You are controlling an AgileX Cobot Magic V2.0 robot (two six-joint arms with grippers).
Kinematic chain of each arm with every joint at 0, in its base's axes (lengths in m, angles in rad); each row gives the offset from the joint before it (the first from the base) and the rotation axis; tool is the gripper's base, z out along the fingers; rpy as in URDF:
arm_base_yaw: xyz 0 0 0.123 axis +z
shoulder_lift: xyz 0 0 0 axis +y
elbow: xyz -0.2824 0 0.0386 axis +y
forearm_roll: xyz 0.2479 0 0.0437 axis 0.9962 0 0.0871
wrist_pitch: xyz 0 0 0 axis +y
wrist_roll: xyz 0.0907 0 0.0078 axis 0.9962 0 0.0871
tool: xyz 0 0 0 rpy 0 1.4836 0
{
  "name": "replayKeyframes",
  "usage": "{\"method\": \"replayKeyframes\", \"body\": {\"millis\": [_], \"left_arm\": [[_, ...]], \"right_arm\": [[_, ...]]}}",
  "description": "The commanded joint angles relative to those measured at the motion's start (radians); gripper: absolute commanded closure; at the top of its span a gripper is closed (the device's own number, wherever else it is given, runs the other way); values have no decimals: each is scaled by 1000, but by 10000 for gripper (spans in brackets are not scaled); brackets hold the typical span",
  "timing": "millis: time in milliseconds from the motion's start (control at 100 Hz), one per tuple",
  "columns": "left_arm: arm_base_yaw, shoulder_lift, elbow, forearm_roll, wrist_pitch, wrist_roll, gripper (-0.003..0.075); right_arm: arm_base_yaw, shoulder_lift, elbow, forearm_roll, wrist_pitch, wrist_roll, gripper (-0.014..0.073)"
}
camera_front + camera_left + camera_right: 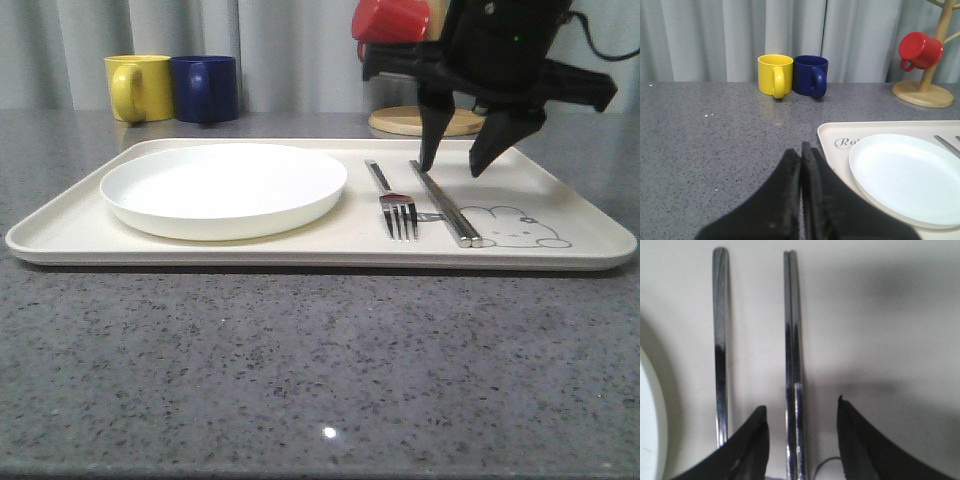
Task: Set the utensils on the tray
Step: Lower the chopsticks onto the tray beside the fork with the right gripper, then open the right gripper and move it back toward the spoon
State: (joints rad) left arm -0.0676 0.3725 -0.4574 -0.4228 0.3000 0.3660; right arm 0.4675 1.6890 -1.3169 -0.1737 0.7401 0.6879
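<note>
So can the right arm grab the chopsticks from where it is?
Probably yes. The right end effector hangs open just above the chopsticks on the tray, one finger on each side, with nothing between them. The fork lies apart.

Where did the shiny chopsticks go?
In the front view the chopsticks lie side by side on the cream tray, just right of the fork and beside the rabbit drawing, under the open right gripper.

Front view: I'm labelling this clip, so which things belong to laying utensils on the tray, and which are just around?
Job:
tray
fork
chopsticks
right gripper, open above the chopsticks

Just around:
white plate
yellow mug
blue mug
red mug
wooden stand base
</note>
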Motion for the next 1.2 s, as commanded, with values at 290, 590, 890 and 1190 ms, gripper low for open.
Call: {"method": "replayKeyframes", "body": {"millis": [290, 590, 890, 1190], "left_arm": [[0, 5, -27, -11, -77, 2, 738], [0, 5, -27, -11, -77, 2, 738], [0, 5, -27, -11, -77, 2, 738], [0, 5, -27, -11, -77, 2, 738]], "right_arm": [[-268, -204, -29, -21, 109, -283, 249], [-546, -197, -27, 193, 143, -652, 249], [-702, -120, -27, 293, 141, -799, 249], [-704, -33, -27, 289, 123, -814, 249]]}}
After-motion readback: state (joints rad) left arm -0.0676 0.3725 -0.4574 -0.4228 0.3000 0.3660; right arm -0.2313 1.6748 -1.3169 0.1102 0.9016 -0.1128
